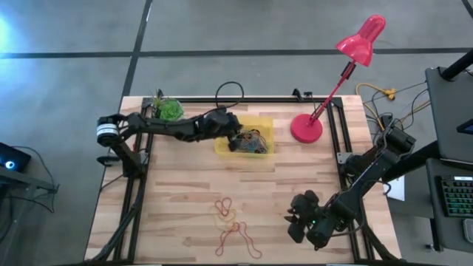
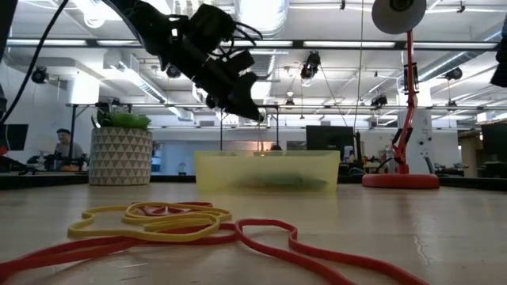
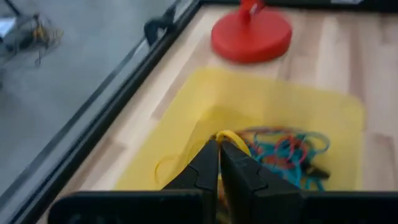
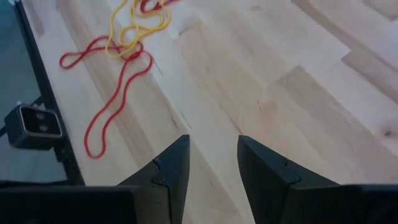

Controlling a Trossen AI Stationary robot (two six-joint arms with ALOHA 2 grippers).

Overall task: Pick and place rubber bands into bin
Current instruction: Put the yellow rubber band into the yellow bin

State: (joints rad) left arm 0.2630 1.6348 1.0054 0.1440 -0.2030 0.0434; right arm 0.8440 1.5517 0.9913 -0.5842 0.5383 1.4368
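High view: left hand (image 1: 235, 136) over bin (image 1: 262, 123).

The bin (image 1: 255, 123) sits left of the lamp base (image 1: 306, 128); a heap of rubber bands (image 1: 250, 142) lies inside, loose bands (image 1: 233, 224) well in front.

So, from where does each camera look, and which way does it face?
High: above, straight down; both arms, translucent yellow plastic bin.
Low: table height, level; loose red and yellow rubber bands, left arm above the bin.
Left wrist: left end effector, shut on a yellow band over the bin.
Right wrist: open right end effector, bare wood.
Shared: high and low both show the red lamp.
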